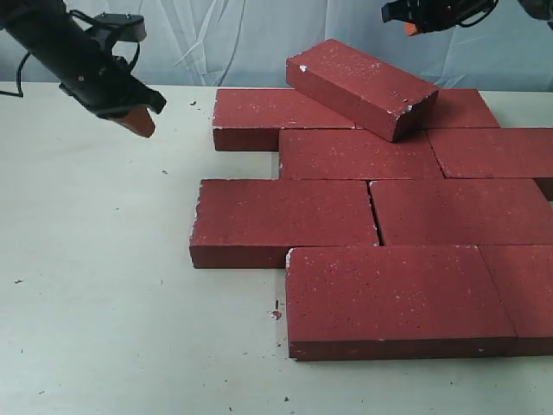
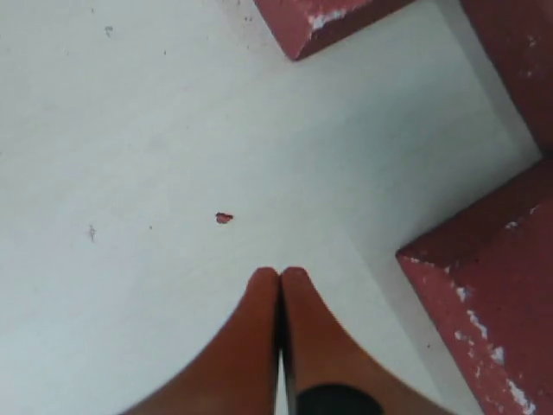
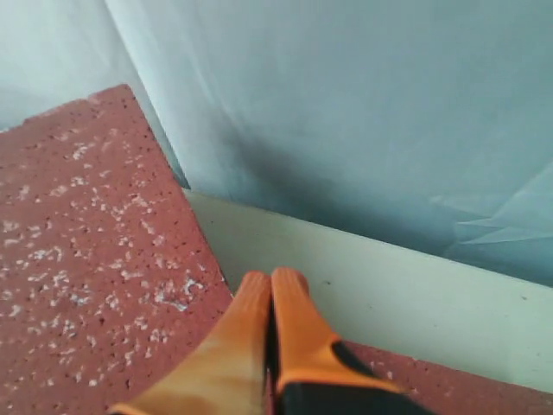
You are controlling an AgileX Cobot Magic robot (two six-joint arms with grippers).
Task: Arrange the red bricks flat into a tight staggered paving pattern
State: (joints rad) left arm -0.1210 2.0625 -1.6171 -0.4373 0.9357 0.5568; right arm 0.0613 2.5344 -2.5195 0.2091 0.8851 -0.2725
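Note:
Several red bricks lie flat and staggered on the pale table (image 1: 104, 285): a near brick (image 1: 393, 298), a middle-left brick (image 1: 285, 220), and a back-left brick (image 1: 272, 117). One more red brick (image 1: 363, 86) rests tilted on top of the back rows. My left gripper (image 1: 138, 121) hangs shut and empty above the table, left of the bricks; in its wrist view its tips (image 2: 279, 275) meet over bare table, with a brick corner (image 2: 488, 294) nearby. My right gripper (image 1: 413, 28) is shut and raised behind the tilted brick (image 3: 86, 268); its tips (image 3: 272, 278) touch.
A wrinkled pale-blue backdrop (image 1: 225, 39) rises behind the table's far edge. Small red crumbs (image 1: 276, 314) and specks dot the table; one chip (image 2: 224, 218) shows in the left wrist view. Bricks run past the right edge of the exterior view.

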